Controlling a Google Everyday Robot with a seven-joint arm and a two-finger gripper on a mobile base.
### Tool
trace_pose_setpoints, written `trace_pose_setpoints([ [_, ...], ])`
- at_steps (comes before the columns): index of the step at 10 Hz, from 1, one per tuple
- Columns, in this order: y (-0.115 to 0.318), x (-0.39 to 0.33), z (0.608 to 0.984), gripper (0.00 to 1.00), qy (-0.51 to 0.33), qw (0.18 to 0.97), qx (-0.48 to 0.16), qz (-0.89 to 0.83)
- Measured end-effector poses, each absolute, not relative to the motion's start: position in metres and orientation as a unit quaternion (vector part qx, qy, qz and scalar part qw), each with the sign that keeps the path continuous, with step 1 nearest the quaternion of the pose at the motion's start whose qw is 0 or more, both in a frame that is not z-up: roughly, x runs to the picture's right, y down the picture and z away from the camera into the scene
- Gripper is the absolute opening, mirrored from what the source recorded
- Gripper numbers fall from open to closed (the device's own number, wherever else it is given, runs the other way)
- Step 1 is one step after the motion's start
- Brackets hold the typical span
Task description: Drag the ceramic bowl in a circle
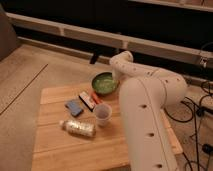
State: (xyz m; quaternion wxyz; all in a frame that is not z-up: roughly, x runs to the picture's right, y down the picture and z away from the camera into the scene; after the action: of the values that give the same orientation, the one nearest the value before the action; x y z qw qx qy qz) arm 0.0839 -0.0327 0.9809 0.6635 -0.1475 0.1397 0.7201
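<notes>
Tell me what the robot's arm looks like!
The arm is big, smooth and creamy white, built from fat rounded tubes with small dark dots along its side. It narrows toward the claw, which sits at the green ceramic bowl and is mostly hidden.

We see a wooden table carrying the ceramic bowl at its far edge, a translucent cup, a lying bottle, a blue packet and a small box; the gripper reaches down at the bowl's rim.
</notes>
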Motion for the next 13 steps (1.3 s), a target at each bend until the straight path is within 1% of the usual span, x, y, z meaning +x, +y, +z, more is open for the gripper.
trace_pose_setpoints([
  [2,-0.014,0.088,0.952,0.0,0.141,0.663,-0.153,0.719],
  [4,0.009,0.115,0.923,0.0,0.162,0.66,-0.141,0.72],
  [6,0.018,0.146,0.909,0.0,0.189,0.66,-0.116,0.718],
  [7,0.018,0.171,0.906,0.0,0.208,0.659,-0.092,0.717],
  [9,0.009,0.2,0.911,0.0,0.231,0.659,-0.06,0.713],
  [10,-0.003,0.214,0.924,0.0,0.243,0.661,-0.038,0.709],
  [13,-0.029,0.206,0.959,0.0,0.226,0.669,-0.028,0.707],
])
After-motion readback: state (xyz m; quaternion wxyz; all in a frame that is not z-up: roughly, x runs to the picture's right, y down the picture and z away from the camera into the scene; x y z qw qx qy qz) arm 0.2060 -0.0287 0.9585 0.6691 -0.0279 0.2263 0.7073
